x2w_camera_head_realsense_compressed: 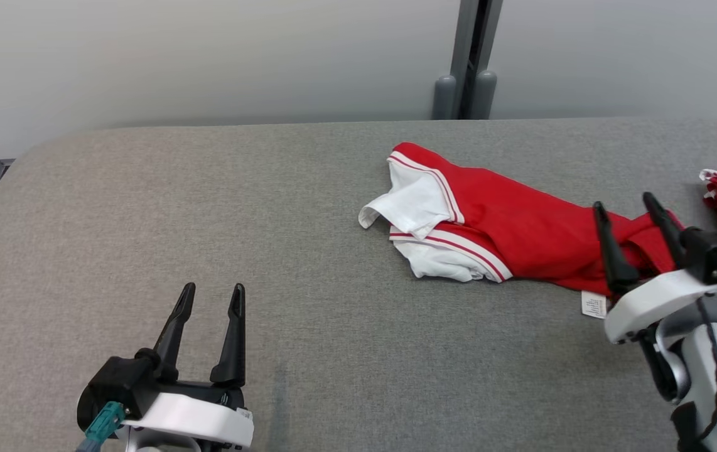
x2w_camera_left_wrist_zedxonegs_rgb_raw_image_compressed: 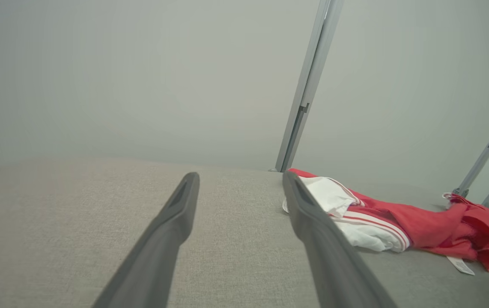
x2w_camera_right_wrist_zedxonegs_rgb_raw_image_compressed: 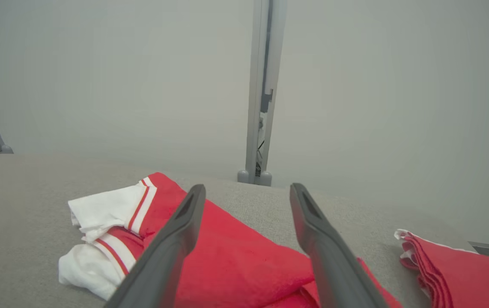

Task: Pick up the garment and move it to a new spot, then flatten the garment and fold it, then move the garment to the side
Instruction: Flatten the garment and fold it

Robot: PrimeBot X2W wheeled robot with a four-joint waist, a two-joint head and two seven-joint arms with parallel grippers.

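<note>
Since left pincer [x2w_camera_head_realsense_compressed: 213, 287] and right pincer [x2w_camera_head_realsense_compressed: 622, 201] are spread and garment [x2w_camera_head_realsense_compressed: 509, 232] lies crumpled, I'd guess flattening's next: grab corners.

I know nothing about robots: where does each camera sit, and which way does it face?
Head view: on the robot's head, looking forward and down at the grey table and garment; left gripper and right gripper show.
Left wrist view: on that wrist, looking along its fingers across the table; garment at right.
Right wrist view: on that wrist, looking along its fingers over the garment.
Shared: both wrist views show the garment and grey post.
</note>
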